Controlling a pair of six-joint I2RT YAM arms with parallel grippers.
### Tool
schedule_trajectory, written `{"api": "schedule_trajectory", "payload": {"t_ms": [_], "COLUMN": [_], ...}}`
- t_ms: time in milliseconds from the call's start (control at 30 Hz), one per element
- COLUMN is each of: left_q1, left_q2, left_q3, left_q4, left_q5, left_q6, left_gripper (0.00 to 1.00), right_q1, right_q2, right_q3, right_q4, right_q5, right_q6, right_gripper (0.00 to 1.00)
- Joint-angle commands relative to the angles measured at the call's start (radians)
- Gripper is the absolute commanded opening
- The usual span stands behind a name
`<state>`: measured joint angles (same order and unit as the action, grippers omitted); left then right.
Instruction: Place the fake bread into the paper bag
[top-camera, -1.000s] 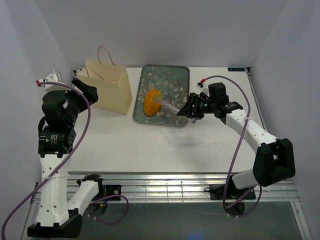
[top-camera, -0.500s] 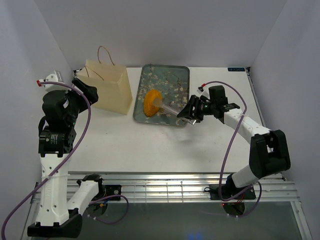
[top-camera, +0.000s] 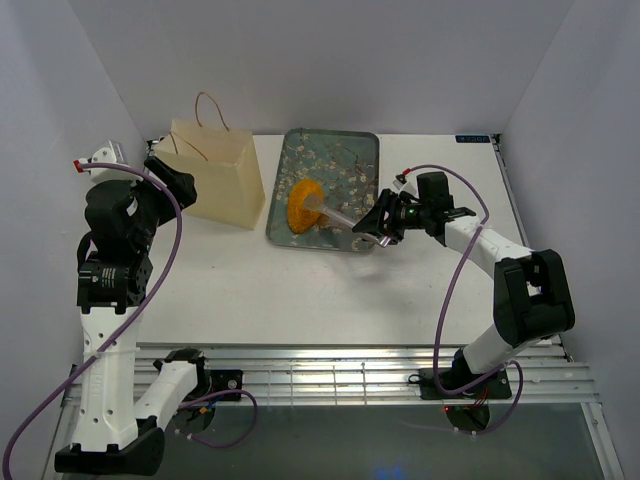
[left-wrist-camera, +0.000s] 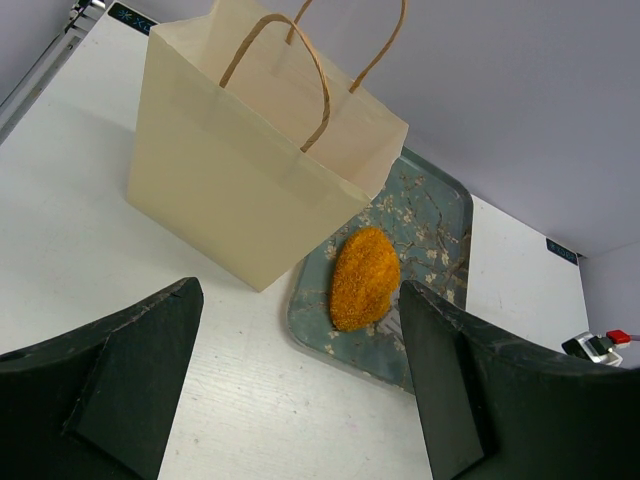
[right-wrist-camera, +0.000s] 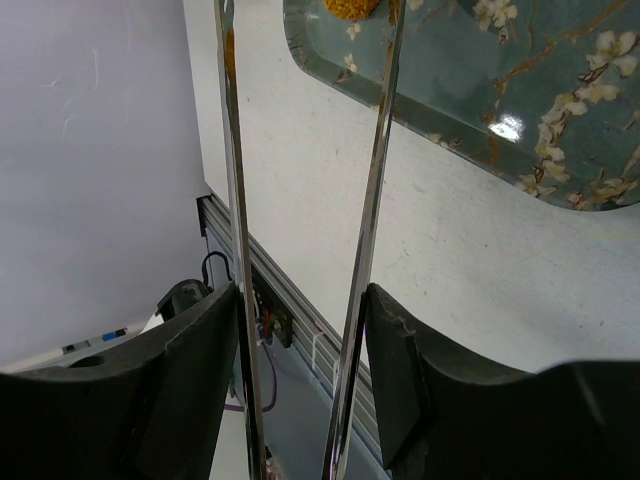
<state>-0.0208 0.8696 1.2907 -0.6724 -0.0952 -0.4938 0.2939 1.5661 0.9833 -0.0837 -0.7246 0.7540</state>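
Note:
The big orange oval loaf (top-camera: 303, 204) lies on the floral tray (top-camera: 345, 160); it also shows in the left wrist view (left-wrist-camera: 364, 277) and at the top edge of the right wrist view (right-wrist-camera: 352, 8). The other bread pieces are out of view. My right gripper (top-camera: 386, 222) is shut on metal tongs (top-camera: 335, 214), whose two arms (right-wrist-camera: 375, 150) stand apart and reach to the loaf. The cream paper bag (top-camera: 212, 172) stands upright left of the tray, its mouth open (left-wrist-camera: 240, 190). My left gripper (top-camera: 165, 180) is open and empty, raised beside the bag (left-wrist-camera: 298, 330).
The tray (left-wrist-camera: 440, 215) lies just off the bag's right side. White walls close in the table on three sides. A metal rail runs along the near table edge (top-camera: 330, 365). White tabletop lies between the tray and the rail.
The right arm's elbow and forearm have swung inward, and the right gripper has shifted slightly left. The tongs' tips stay at the loaf. The left arm has not moved.

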Motion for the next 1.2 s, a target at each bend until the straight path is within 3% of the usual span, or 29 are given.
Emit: {"api": "schedule_trajectory", "payload": {"t_ms": [0,1167], "left_q1": [0.005,0.005], "left_q2": [-0.001,-0.003], "left_q3": [0.018,0.015], "left_q4": [0.005,-0.001], "left_q5": [0.0,-0.003], "left_q6": [0.012,0.008], "left_gripper": [0.9,0.9], "right_q1": [-0.01,-0.029], "right_q2": [0.014,0.077], "right_q3": [0.0,0.003], "right_q4": [0.068,0.108], "right_q5": [-0.042,-0.016], "right_q6": [0.03,0.021], "right_gripper": [0.57,0.57]}}
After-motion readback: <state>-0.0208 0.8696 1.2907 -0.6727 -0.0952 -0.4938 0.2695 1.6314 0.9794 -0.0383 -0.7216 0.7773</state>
